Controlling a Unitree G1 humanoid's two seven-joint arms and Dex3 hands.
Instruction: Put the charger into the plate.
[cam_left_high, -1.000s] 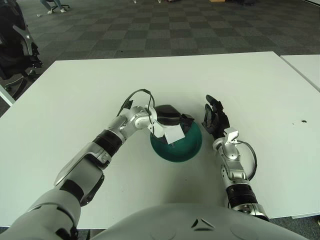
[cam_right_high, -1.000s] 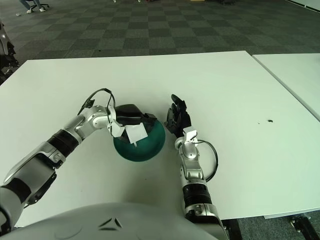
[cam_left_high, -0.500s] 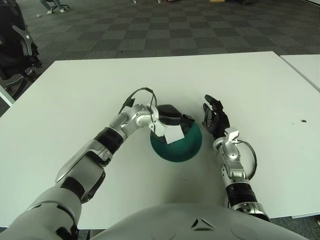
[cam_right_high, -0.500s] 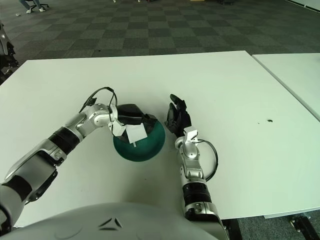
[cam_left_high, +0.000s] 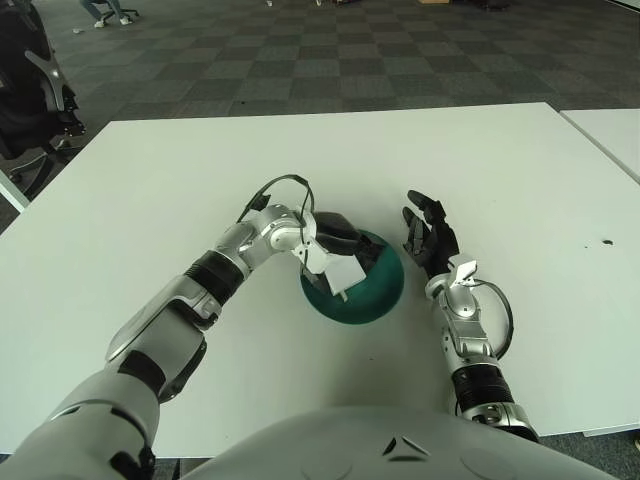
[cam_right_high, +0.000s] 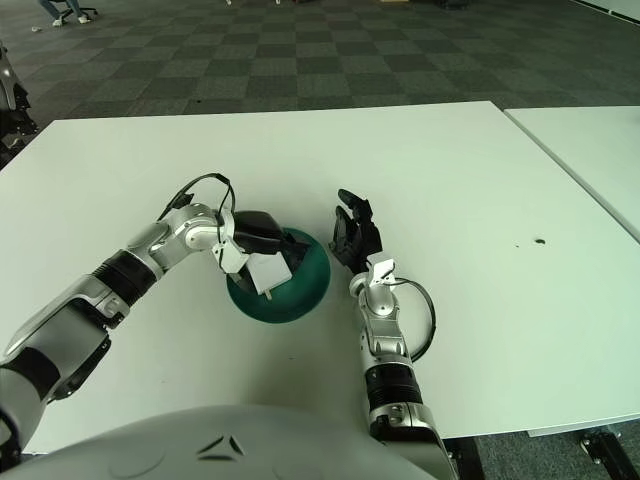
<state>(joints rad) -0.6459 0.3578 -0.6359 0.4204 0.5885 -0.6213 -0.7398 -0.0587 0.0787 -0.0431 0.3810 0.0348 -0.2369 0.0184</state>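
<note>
The charger (cam_left_high: 343, 276), a white block, shows over the left inner part of the green plate (cam_left_high: 384, 295), just below and toward the robot from the dark fingers of the left hand (cam_left_high: 335, 236). It sits tilted, with a small prong or stub at its lower edge. Whether it already rests on the plate's floor or hangs just above it cannot be told. The left hand reaches over the plate's far left rim, its fingers curled down around the top of the charger and gripping it, with the white block projecting from beneath them into the plate. The left forearm runs back from the hand toward the lower left, a thin black cable looping above the wrist.

The plate is a deep, round, teal dish standing on the white table (cam_left_high: 180, 180), near the middle of its near half.

The right hand (cam_left_high: 429, 240) shows just beside the plate on its right side, fingers pointing away from the robot, spread and relaxed, holding nothing. A small dark speck (cam_left_high: 607, 241) lies on the table far to the right.
</note>
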